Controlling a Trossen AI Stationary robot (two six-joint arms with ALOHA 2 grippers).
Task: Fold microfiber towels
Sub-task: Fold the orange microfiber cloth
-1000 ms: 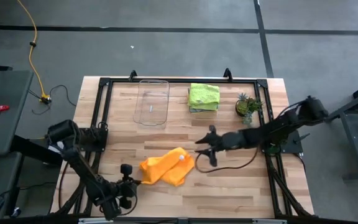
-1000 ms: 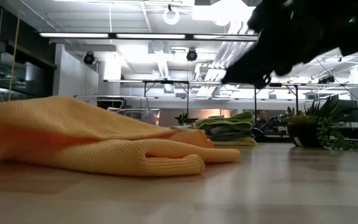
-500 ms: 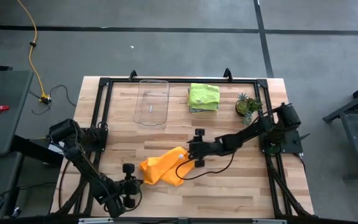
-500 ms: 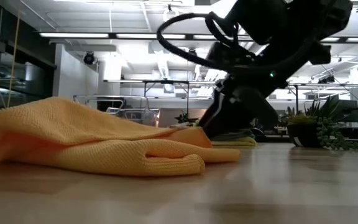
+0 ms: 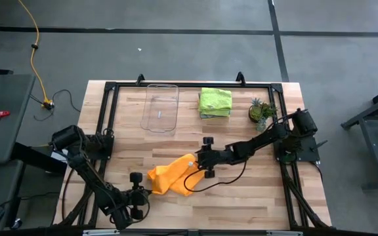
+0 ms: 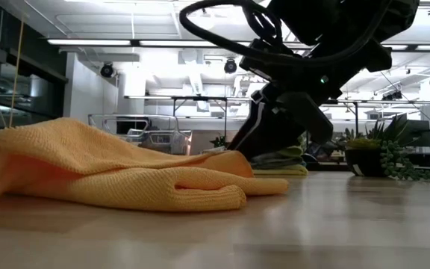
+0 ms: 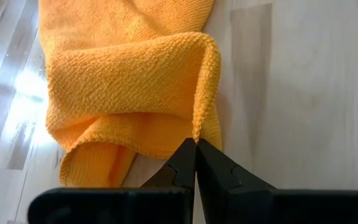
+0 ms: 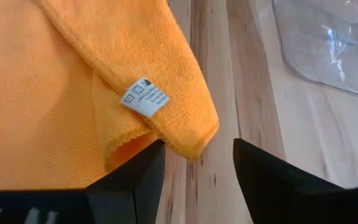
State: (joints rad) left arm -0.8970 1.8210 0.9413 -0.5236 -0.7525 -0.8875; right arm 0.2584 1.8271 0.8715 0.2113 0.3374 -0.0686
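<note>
So the orange towel (image 5: 172, 177) sits crumpled in the lower middle of the high view, on the wooden table (image 5: 254, 190), folded loosely over itself with a rounded fold facing the low camera. Its white care tag (image 8: 145, 97) shows near one corner in the right wrist view.

The left gripper (image 7: 195, 144) is at the towel's lower-left end, fingers pressed together and pinching a folded edge of the cloth. The right gripper (image 8: 194, 163) comes in from the right side of the frame and hangs at the towel's upper-right corner – jaws spread apart, one finger on each side of that tagged corner, not clamped on it.

Further up, near the top middle of the table, there's a stack of folded towels (image 5: 215, 102) with the lime green one on top. A clear plastic tray (image 5: 160, 107) sits just left of the stack, and a small potted plant (image 5: 262, 111) to its right.
</note>
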